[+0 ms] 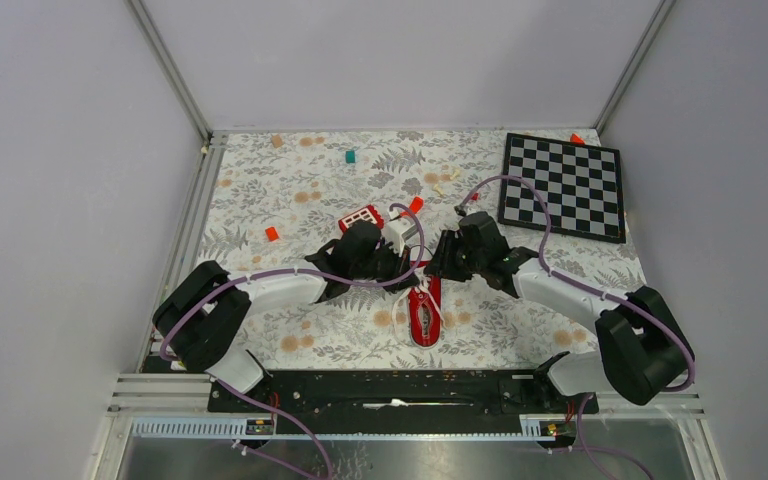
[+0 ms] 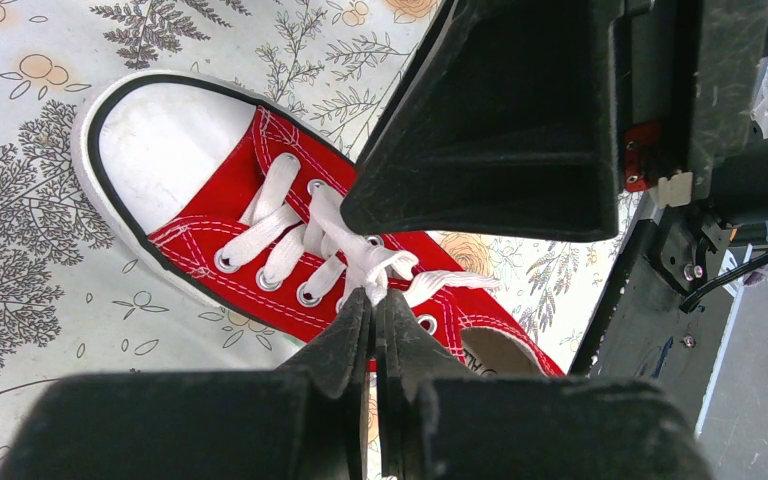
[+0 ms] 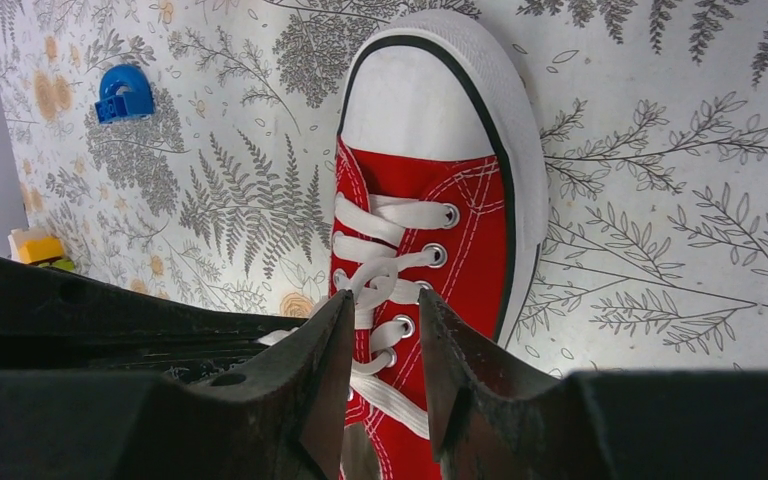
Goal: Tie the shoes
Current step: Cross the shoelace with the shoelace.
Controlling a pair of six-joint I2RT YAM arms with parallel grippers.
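Observation:
A small red canvas shoe [image 1: 424, 315] with a white toe cap lies on the flowered cloth between both arms, heel toward the near edge. In the left wrist view the shoe [image 2: 210, 200] lies slantwise, and my left gripper [image 2: 375, 297] is shut on a bunch of its white lace [image 2: 385, 265] at the knot. My right gripper [image 3: 385, 300] hovers over the shoe [image 3: 430, 200] with its jaws open. They straddle the crossed laces [image 3: 380, 275] without pinching them. From above, the two gripper heads meet just over the shoe's toe end, which they hide.
A chessboard [image 1: 563, 185] lies at the back right. A red block with white squares [image 1: 361, 217] sits behind the left gripper. Small pieces are scattered about: teal [image 1: 350, 156], orange-red [image 1: 272, 233], blue [image 3: 123, 95], yellow [image 3: 35, 245]. The right arm's black body [image 2: 500, 130] hangs close above the left gripper.

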